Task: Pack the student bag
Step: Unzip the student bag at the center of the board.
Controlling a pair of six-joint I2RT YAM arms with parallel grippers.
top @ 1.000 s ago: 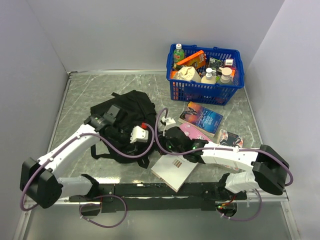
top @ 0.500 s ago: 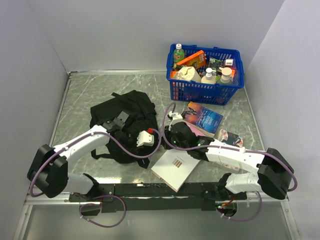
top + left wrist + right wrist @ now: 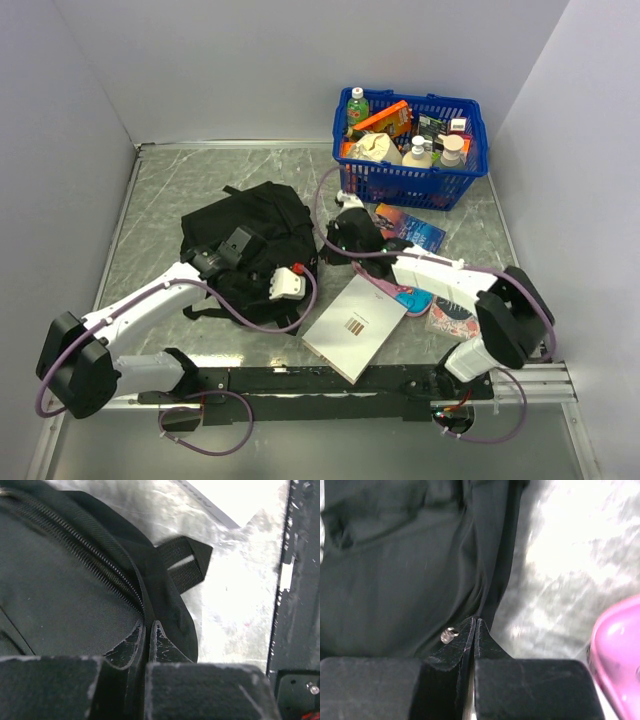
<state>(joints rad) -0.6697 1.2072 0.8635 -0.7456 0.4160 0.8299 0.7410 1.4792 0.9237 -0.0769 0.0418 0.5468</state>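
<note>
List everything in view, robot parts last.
student bag: one, black, left of centre.
basket: one, blue, back, right of centre, holding groceries.
blue-covered book: one, before the basket.
white booklet: one, near centre.
pink item: one, under right arm.
patterned item: one, multicoloured, beside right arm.
table: one, grey marbled.
left end effector: one, black, shut on bag's edge.
right end effector: one, black, shut beside bag.

In the left wrist view the student bag (image 3: pixel 60 590) was cut off by the top and left edges. In the right wrist view a blurred pink object (image 3: pixel 619 655) was cropped at the right edge and could not be identified. From above, a book (image 3: pixel 412 228) was partly covered by the right arm; labels in the blue basket (image 3: pixel 400 187) could not be read.
</note>
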